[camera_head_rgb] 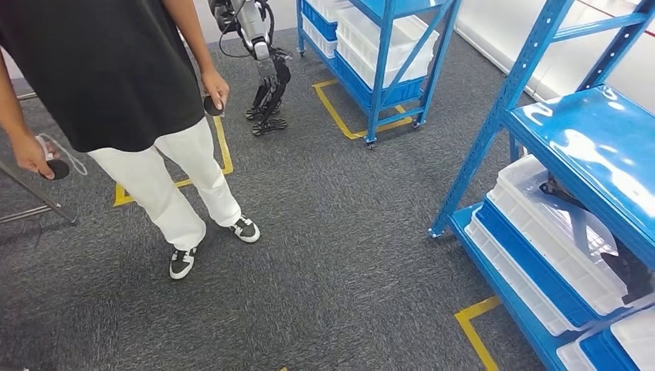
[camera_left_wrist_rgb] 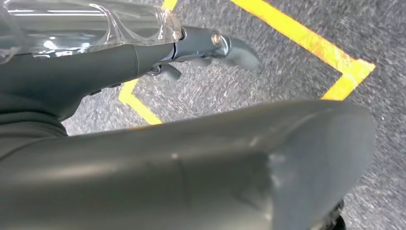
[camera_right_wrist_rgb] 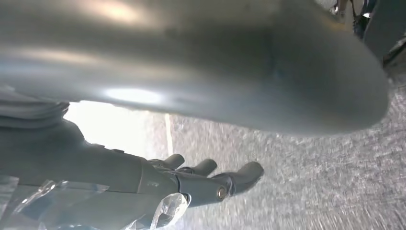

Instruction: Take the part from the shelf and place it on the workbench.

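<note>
A person (camera_head_rgb: 147, 116) stands left of the blue shelf (camera_head_rgb: 571, 178), carpet (camera_head_rgb: 347, 224) between.

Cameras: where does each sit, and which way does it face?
Head view: high on the body, facing forward and down at grey carpet, a person, blue shelves with white bins.
Left wrist view: behind the left robot hand, facing down at carpet and yellow floor tape; a dark body part shows.
Right wrist view: behind the right robot hand, facing down at carpet.
Shared: grey carpet in all; yellow tape in head and left wrist views.
</note>
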